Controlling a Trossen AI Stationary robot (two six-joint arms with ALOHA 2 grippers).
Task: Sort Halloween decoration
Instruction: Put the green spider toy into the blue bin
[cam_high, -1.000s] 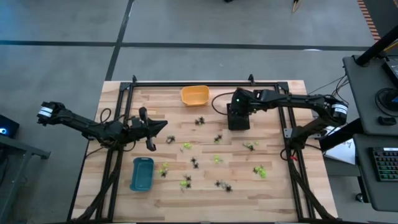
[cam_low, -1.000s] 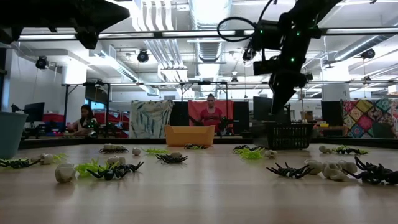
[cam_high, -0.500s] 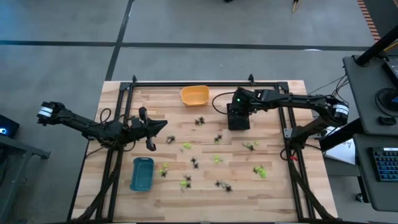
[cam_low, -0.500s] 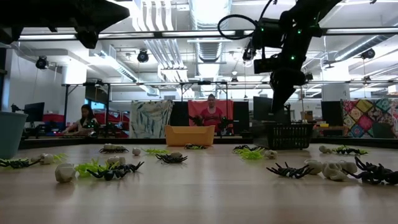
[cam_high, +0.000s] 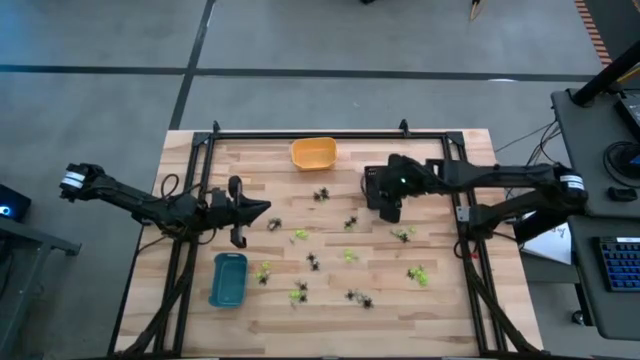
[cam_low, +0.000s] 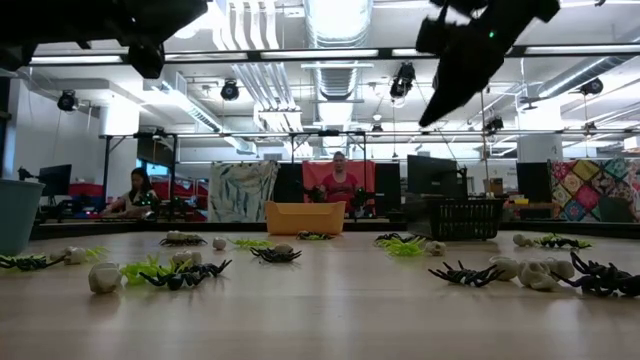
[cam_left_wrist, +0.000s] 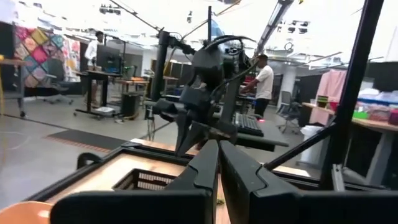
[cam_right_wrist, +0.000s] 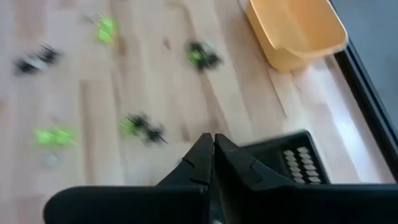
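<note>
The Halloween decoration lies scattered on the wooden table: lime-green pieces, black spiders and whitish lumps. My right gripper is shut with nothing in it. It hangs high over the near side of the black tray and slants down toward the table's left. The right wrist view shows its shut fingertips beside that tray. My left gripper is shut too, holds nothing and hovers level above the table's left part, pointing right.
An orange tray stands at the far edge and a blue tray near the front left. A black metal frame runs around the table. People sit or stand in the room beyond.
My right gripper has risen from just above the black tray and swung toward the table's near edge, tipping from steeply down to a shallower slant. It stayed shut. My left gripper has turned a little at the wrist, in place.
</note>
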